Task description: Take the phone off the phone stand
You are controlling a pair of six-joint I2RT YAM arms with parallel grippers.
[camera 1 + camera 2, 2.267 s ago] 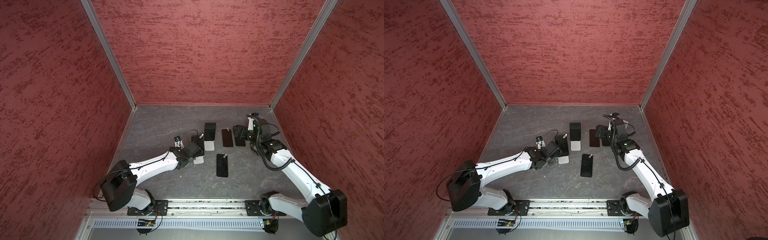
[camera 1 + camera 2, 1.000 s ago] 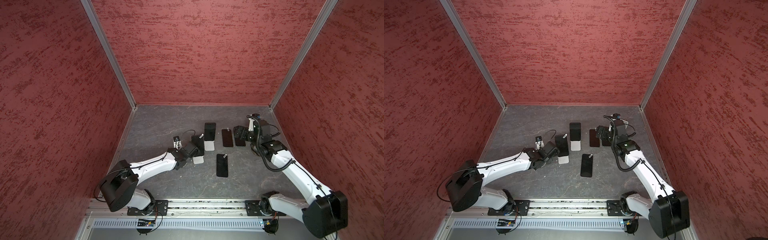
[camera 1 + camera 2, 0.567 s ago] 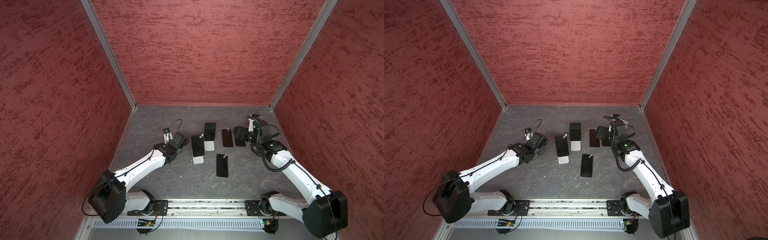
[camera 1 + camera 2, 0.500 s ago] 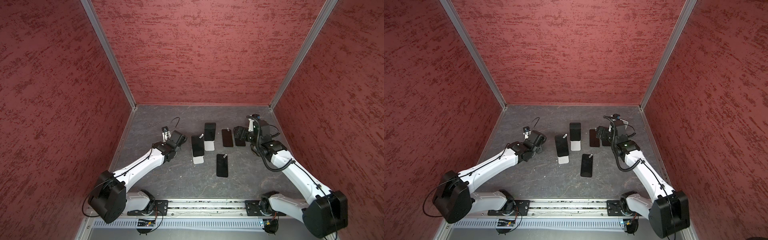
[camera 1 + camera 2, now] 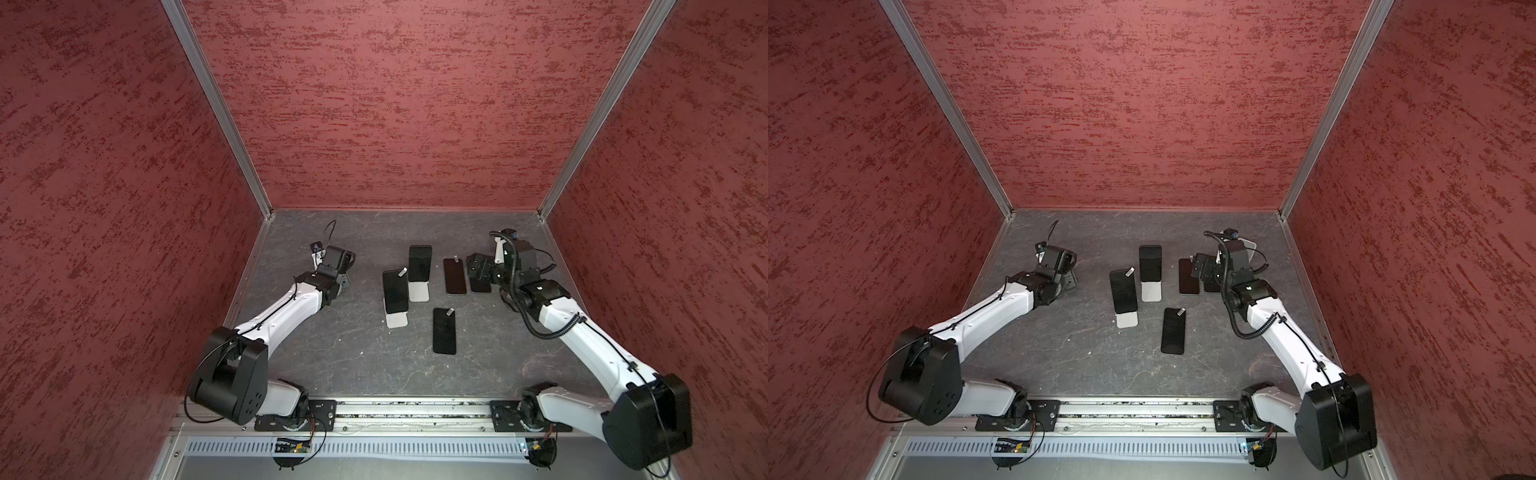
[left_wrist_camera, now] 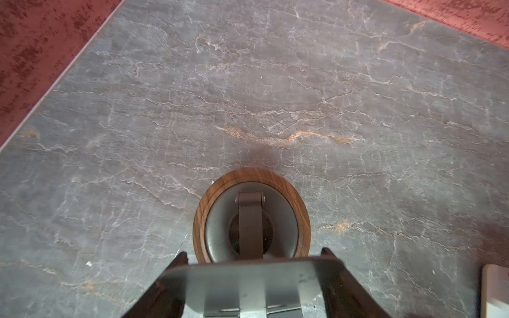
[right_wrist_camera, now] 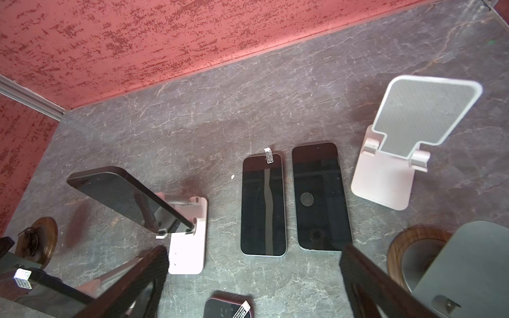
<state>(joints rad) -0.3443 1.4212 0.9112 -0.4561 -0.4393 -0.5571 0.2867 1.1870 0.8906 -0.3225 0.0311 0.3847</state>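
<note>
Two black phones lean on white phone stands mid-floor: the nearer phone (image 5: 395, 292) on its stand (image 5: 397, 320), the farther phone (image 5: 419, 263) on its stand (image 5: 418, 292). The farther phone (image 7: 124, 195) also shows in the right wrist view. My left gripper (image 5: 336, 270) is off to the left, apart from them. In the left wrist view the left gripper (image 6: 254, 253) is shut on the grey plate (image 6: 248, 283) of a round wood-based stand (image 6: 300, 217) that carries no phone. My right gripper (image 7: 253, 275) hangs open over flat phones, holding nothing.
Three more phones lie flat on the floor (image 5: 454, 276) (image 5: 480, 286) (image 5: 444, 331). An empty pale stand (image 7: 385, 181) and a second wood-based stand (image 7: 407, 247) sit beside the right gripper. Red walls (image 5: 124, 208) close in the left, right and back.
My left gripper has swung left and back, away from the nearer stood phone to the left part of the floor. Both stood phones remain on their stands. The right arm has held still.
</note>
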